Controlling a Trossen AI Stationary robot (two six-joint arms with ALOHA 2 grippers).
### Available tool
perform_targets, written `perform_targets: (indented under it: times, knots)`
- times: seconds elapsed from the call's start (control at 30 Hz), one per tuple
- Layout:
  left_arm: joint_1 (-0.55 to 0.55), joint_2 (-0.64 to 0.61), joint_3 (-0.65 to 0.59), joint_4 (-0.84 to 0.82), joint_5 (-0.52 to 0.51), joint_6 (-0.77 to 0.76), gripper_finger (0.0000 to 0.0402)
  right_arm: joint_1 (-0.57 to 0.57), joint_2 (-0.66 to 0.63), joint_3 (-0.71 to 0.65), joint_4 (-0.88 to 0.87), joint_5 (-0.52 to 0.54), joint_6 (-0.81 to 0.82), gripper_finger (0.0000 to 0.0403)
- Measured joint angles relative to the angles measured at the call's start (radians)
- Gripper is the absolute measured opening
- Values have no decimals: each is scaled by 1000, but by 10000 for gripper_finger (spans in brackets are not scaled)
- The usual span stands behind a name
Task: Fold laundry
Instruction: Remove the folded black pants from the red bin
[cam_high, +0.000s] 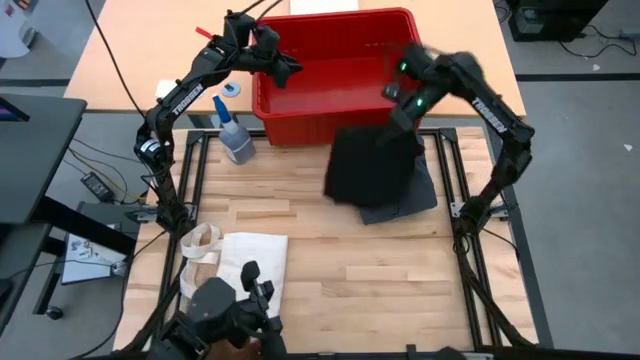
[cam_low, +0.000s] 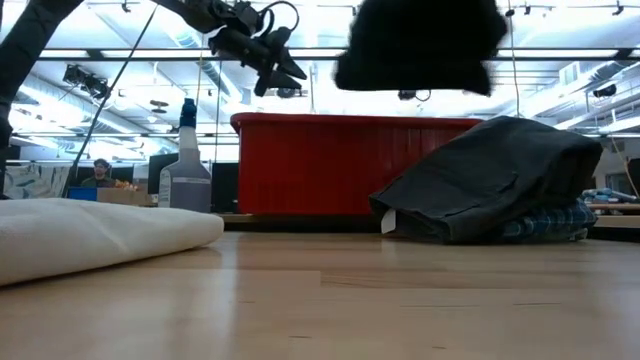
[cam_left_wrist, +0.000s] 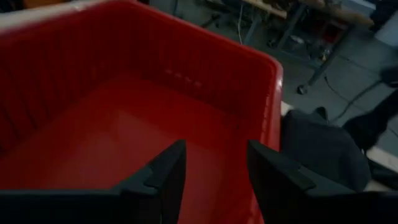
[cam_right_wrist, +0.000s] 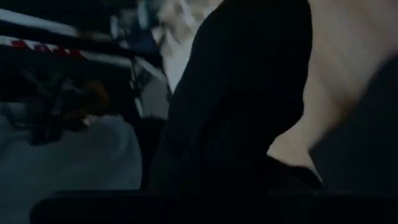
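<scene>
A black garment (cam_high: 372, 165) hangs in the air beside the red basket's (cam_high: 300, 110) near right corner, with my right gripper (cam_high: 393, 122) shut on it. In the low view the black garment (cam_low: 420, 45) floats high above the table. Below it a folded dark grey garment (cam_low: 500, 170) lies on a blue plaid one (cam_low: 550, 225), both on the table. My left gripper (cam_high: 275, 62) stands open above the basket's far left part; in its wrist view my left gripper (cam_left_wrist: 214, 180) has nothing between its fingers and the basket floor (cam_left_wrist: 124, 137) is bare. My right gripper holds the black garment by its upper edge (cam_high: 385, 138), coming at it slanting down from the far right. The cloth itself hides the fingertips, so which layers they have cannot be told. The garment hangs slack below the gripper, lifted clear of the table and the pile.
A spray bottle (cam_high: 235, 135) stands left of the basket. A cream tote bag (cam_high: 240, 262) with handles lies at the near left. Bare wooden tabletop (cam_high: 380, 280) lies in front of the pile. A black device (cam_high: 225, 310) sits at the near edge.
</scene>
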Motion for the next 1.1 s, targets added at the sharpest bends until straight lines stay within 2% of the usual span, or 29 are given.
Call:
perform_targets:
  times: [0.17, 0.27, 0.33, 0.47, 0.57, 0.7, 0.87, 0.93, 1.0, 1.1]
  knots:
    - [-27, 0, 0, -44, -2, 57, 171, -33, -104, -363, 6, 92, -80, 58]
    - [-37, 0, 0, -42, -7, 50, 171, -91, -132, -546, 105, 290, -75, 60]
    - [-45, 0, 0, -49, -8, 44, 171, -123, -136, -634, 176, 379, -59, 82]
    - [-48, 0, 0, -77, -10, 51, 171, -176, -141, -722, 261, 338, -50, 171]
    - [-48, 0, 0, -93, -11, 51, 171, -184, -140, -710, 253, 350, -19, 246]
    - [-44, 0, 0, -93, -11, 51, 171, -169, -153, -615, 201, 485, 12, 322]
    - [-43, 0, 0, -69, -11, 51, 171, -162, -194, -434, 182, 811, 69, 355]
    - [-43, 0, 0, -47, -11, 47, 171, -166, -206, -360, 173, 886, 77, 357]
    - [-45, 0, 0, -26, -11, 37, 171, -164, -220, -305, 173, 815, 77, 358]
    - [-48, 0, 0, -5, -11, 22, 171, -114, -246, -284, 187, 578, 85, 358]
